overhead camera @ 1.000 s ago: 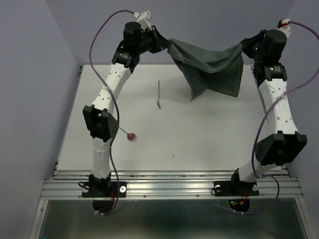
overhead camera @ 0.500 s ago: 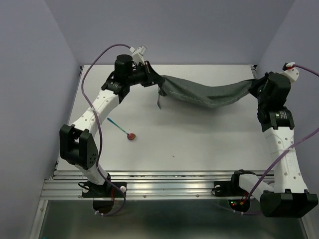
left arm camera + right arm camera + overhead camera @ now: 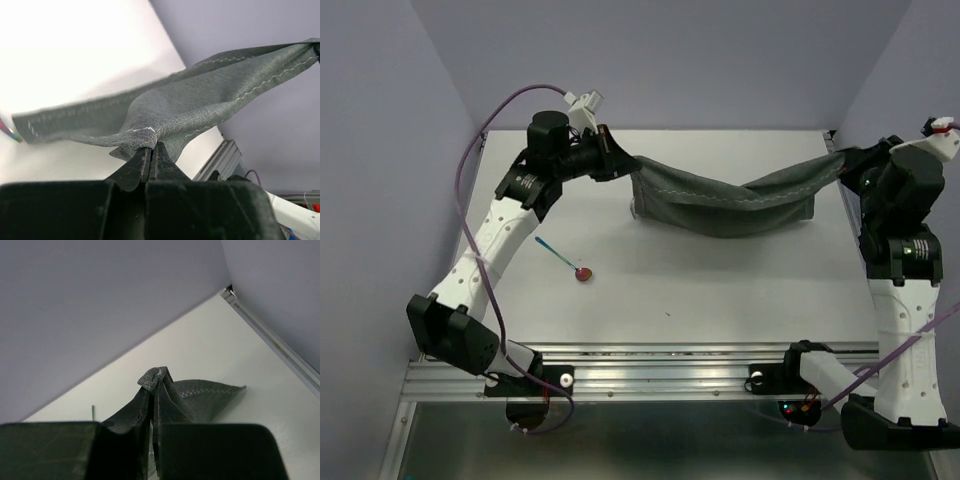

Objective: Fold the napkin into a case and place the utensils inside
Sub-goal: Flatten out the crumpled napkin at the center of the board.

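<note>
Napkin now lower, wider, less bunched

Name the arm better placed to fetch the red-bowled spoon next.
Left, probably: the red-bowled, teal-handled spoon lies on its side, near the left gripper; the right gripper holds the dark grey cloth far right.

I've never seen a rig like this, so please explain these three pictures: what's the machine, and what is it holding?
It is a robot: two white arms bolted at the near edge of a white table, each ending in a two-finger gripper. The wide picture comes from a fixed camera above and behind the arms; the two close-ups come from cameras on the wrists. The left gripper and the right gripper are each shut on one end of a dark grey napkin, which sags between them. A small spoon with a red bowl and teal handle lies on the table.
</note>
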`<action>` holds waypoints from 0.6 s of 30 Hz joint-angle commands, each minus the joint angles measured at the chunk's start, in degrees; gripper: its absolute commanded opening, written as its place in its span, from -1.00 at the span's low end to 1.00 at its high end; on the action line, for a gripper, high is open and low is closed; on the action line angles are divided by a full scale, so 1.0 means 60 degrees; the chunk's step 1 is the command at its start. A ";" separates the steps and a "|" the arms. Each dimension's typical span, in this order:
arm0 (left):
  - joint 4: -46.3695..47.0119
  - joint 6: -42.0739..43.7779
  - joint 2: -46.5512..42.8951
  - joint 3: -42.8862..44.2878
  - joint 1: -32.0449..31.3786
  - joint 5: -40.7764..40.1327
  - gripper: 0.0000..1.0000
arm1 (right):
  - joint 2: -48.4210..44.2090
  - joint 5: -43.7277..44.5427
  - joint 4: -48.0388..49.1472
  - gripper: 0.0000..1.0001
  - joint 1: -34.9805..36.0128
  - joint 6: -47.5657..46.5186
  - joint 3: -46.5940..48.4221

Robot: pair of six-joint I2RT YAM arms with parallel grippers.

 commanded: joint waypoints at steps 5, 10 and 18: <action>-0.0250 0.0345 -0.1532 0.1147 -0.0029 -0.0036 -1.00 | -0.0681 0.0729 0.0171 -0.99 -0.0004 -0.0219 0.1720; -0.0690 0.0653 -0.2323 0.1748 -0.0029 -0.0094 -1.00 | -0.1047 0.1198 0.0040 -0.99 -0.0004 -0.0395 0.2718; -0.0837 0.0683 -0.3159 0.2335 -0.0029 0.0023 -1.00 | -0.1824 0.2267 -0.0311 -0.99 -0.0004 -0.0585 0.3510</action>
